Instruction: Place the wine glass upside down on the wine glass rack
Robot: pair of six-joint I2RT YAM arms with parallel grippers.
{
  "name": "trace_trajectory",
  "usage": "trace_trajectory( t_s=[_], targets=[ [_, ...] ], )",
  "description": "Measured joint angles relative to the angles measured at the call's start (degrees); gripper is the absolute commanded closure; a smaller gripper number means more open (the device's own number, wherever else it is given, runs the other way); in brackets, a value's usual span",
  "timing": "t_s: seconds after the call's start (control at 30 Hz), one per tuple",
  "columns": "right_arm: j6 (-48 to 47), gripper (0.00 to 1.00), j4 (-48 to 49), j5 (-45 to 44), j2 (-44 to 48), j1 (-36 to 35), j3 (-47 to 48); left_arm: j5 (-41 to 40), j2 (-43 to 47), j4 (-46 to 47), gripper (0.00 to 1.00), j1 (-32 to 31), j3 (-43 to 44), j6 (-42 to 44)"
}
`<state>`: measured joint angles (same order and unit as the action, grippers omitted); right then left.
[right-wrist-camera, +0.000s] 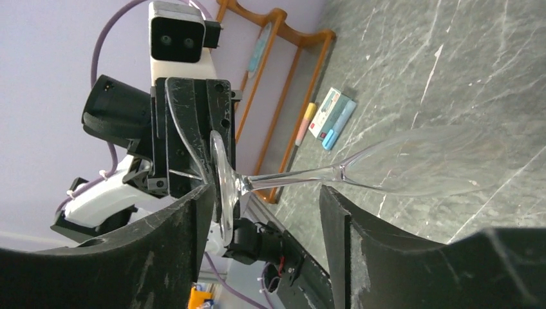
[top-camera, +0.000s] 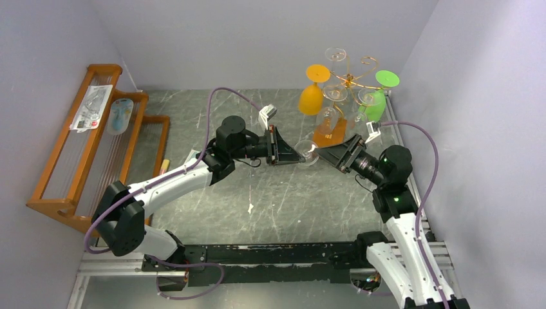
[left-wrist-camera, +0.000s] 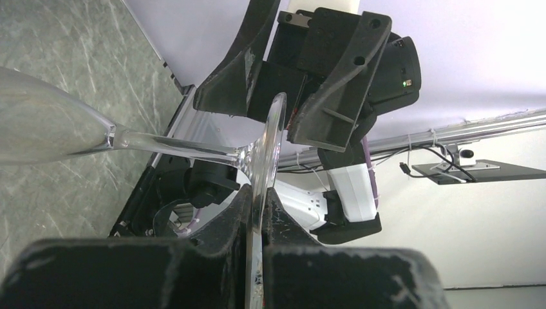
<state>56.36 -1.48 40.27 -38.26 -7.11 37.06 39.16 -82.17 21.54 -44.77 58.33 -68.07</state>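
Note:
A clear wine glass [top-camera: 308,153] hangs in the air between my two grippers, bowl [left-wrist-camera: 38,122] toward the table. My left gripper [left-wrist-camera: 257,199] is shut on the rim of its round foot [left-wrist-camera: 273,135]. My right gripper [right-wrist-camera: 265,193] is open. One finger [right-wrist-camera: 161,244] stands beside the foot [right-wrist-camera: 222,187] and the other finger [right-wrist-camera: 386,257] under the bowl [right-wrist-camera: 431,161], with the stem [right-wrist-camera: 290,177] crossing the gap. The wine glass rack [top-camera: 351,80], gold wire on a wooden base, stands at the back right behind my right gripper [top-camera: 329,154].
An orange glass [top-camera: 312,96], a green glass [top-camera: 380,96] and clear glasses hang on the gold rack. A large slatted wooden rack [top-camera: 84,141] with packaged items fills the left side. A small box [right-wrist-camera: 331,116] and pens lie near it. Walls close in on both sides.

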Motion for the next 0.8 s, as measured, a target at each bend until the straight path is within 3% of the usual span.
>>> trace_trajectory(
  t_s=[0.2, 0.43, 0.5, 0.6, 0.73, 0.8],
  targets=[
    [-0.13, 0.60, 0.07, 0.33, -1.16, -1.05, 0.00, 0.68, -0.02, -1.07, 0.95, 0.00, 0.00, 1.62],
    [-0.22, 0.67, 1.40, 0.09, -3.28, -3.63, 0.02, 0.98, -0.57, -2.40, 0.95, 0.07, 0.00, 3.28],
    [-0.24, 0.76, 1.77, -0.52, -4.26, -5.92, 0.02, 1.03, -0.87, -2.40, 0.95, 0.07, 0.00, 3.63],
    [-0.83, 0.98, 1.66, -2.51, -5.33, -9.27, 0.00, 1.01, -1.09, -2.84, 0.95, 0.33, 0.00, 4.28],
    [-0.66, 1.00, 1.05, -6.60, -5.70, -11.06, 0.28, 0.83, -1.31, -3.48, 0.93, 1.25, 0.00, 5.29],
    [-0.87, 1.00, -0.39, -7.98, -5.33, -11.56, 0.79, 0.55, -1.31, -3.78, 0.85, 1.22, 0.00, 5.77]
  ],
)
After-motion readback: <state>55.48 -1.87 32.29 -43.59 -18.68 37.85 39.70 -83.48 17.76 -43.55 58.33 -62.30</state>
